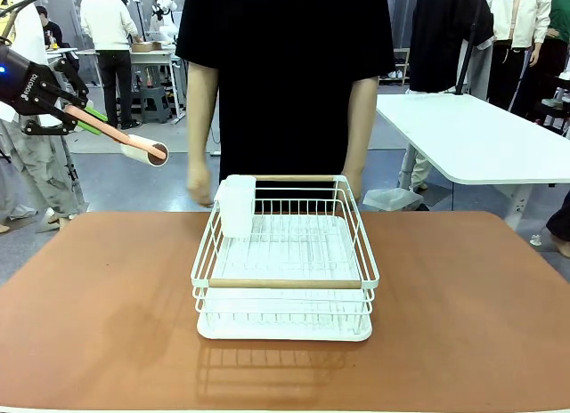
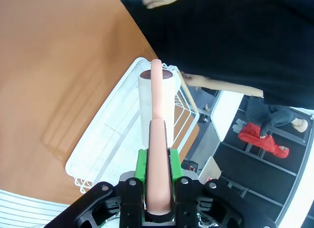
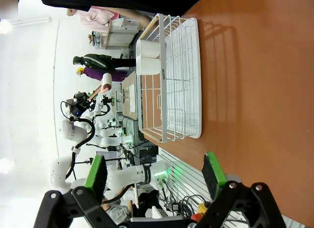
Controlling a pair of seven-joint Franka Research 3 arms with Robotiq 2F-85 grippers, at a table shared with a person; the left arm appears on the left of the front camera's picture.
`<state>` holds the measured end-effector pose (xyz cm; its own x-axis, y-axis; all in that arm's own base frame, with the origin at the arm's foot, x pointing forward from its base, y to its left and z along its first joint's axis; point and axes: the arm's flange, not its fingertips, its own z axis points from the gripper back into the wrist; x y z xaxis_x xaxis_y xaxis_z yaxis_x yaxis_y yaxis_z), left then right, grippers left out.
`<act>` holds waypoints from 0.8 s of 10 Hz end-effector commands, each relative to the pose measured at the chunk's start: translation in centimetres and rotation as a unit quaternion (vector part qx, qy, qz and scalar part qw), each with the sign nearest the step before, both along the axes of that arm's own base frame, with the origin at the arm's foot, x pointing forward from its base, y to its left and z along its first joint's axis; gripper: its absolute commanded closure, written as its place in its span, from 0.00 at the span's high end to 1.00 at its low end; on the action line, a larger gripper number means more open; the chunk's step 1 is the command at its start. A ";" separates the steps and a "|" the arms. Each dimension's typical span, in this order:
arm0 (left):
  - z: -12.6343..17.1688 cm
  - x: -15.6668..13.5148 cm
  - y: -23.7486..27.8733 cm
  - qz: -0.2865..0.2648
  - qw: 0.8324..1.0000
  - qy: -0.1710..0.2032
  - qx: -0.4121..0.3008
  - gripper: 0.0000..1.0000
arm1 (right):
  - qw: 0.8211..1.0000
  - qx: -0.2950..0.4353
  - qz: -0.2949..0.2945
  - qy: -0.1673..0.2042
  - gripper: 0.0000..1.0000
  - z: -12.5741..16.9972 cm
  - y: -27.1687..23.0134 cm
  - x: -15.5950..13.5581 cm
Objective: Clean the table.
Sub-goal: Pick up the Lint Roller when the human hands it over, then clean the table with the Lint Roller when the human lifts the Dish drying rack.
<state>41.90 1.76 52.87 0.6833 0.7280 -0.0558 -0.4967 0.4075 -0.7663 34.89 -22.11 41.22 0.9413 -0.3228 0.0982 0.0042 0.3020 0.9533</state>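
Observation:
The table (image 1: 89, 297) has a glossy reddish-brown top. My left gripper (image 1: 76, 116) hangs high off the table's far left corner. It is shut on the pink handle of a lint roller (image 1: 147, 151), whose white roll points toward the middle. In the left wrist view the green pads of the left gripper (image 2: 158, 165) clamp the handle, and the lint roller (image 2: 157, 100) stands out over a white rack and the table (image 2: 59, 56). My right gripper (image 3: 156, 171) is open with nothing between its fingers, above the table (image 3: 255, 90).
A white wire dish rack (image 1: 285, 253) with wooden rails and a white cup at its far left corner sits mid-table. A person in black stands at the far edge, one hand (image 1: 200, 186) near the rack. A smaller white table (image 1: 481, 137) stands back right.

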 end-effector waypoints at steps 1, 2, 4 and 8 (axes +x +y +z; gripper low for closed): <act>0.1 0.0 -0.1 -0.002 1.000 -0.001 0.003 0.00 | 1.000 0.006 0.000 -0.009 1.00 0.2 0.0 0.0; 0.1 0.0 -0.1 -0.002 1.000 -0.001 0.003 0.00 | 1.000 0.006 0.000 -0.009 1.00 0.2 0.0 0.0; 0.1 0.0 -0.1 -0.002 1.000 -0.001 0.003 0.00 | 1.000 0.006 0.000 -0.009 1.00 0.2 0.0 0.0; 0.1 0.0 -0.1 -0.002 1.000 -0.001 0.003 0.00 | 1.000 0.006 0.000 -0.009 1.00 0.2 0.0 0.0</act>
